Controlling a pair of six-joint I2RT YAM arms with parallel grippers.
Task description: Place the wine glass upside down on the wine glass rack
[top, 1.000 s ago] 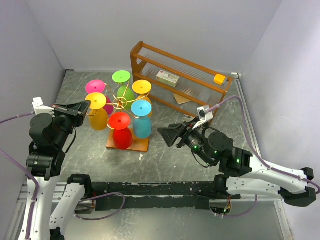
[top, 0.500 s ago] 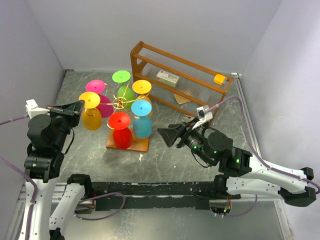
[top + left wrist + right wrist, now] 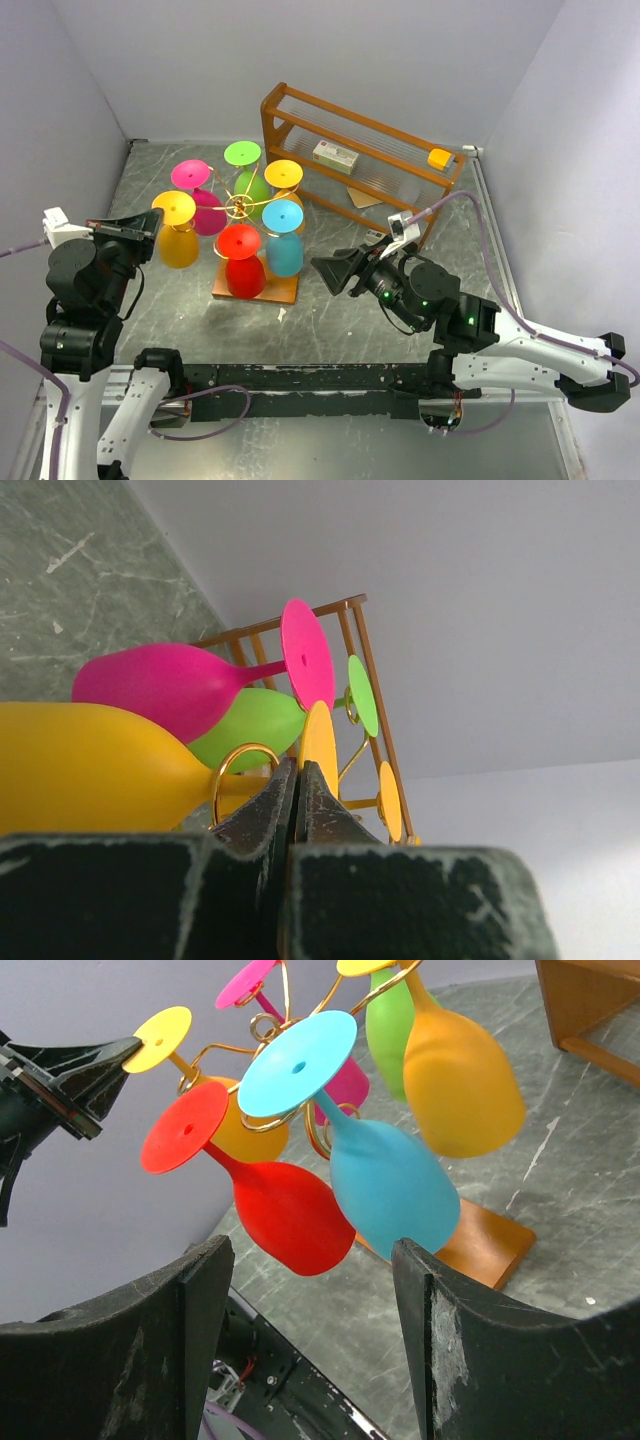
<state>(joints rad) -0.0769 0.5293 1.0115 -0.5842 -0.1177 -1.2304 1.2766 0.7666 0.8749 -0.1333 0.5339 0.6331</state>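
Top external view shows the left fingers (image 3: 148, 224) pressed together on the rim of the round foot of the yellow wine glass (image 3: 178, 246); that glass is upside down, its foot uppermost at the fingertips and its bowl hanging just below and beyond them; its stem sits in a curled gold arm of the wine glass rack (image 3: 240, 206), on the side of the rack nearest these fingers, and it hangs farther out from the gold hub than the other glasses; left wrist view has the two fingers meeting along a thin seam, the yellow foot nearly edge-on straight off their tips, and a gold wire loop beside the yellow bowl to their left; past the tips hang a pink glass (image 3: 208, 212) and a green glass (image 3: 252, 188), both inverted; the right fingers (image 3: 330, 272) stand wide apart and hold nothing, raised above the bench (image 3: 330, 325) and pointed at the rack; right wrist view frames, between and beyond those fingers, a blue glass (image 3: 385, 1185) nearest, a red glass (image 3: 285, 1215) to its left and an orange glass (image 3: 462, 1080) farther off to the right, all hanging bowl-down over the rack's wooden base (image 3: 480, 1245); a brown wooden shelf (image 3: 268, 125) stands on the bench well beyond the right fingers, with a small white box (image 3: 335, 155) and a yellow block (image 3: 438, 158) on it.
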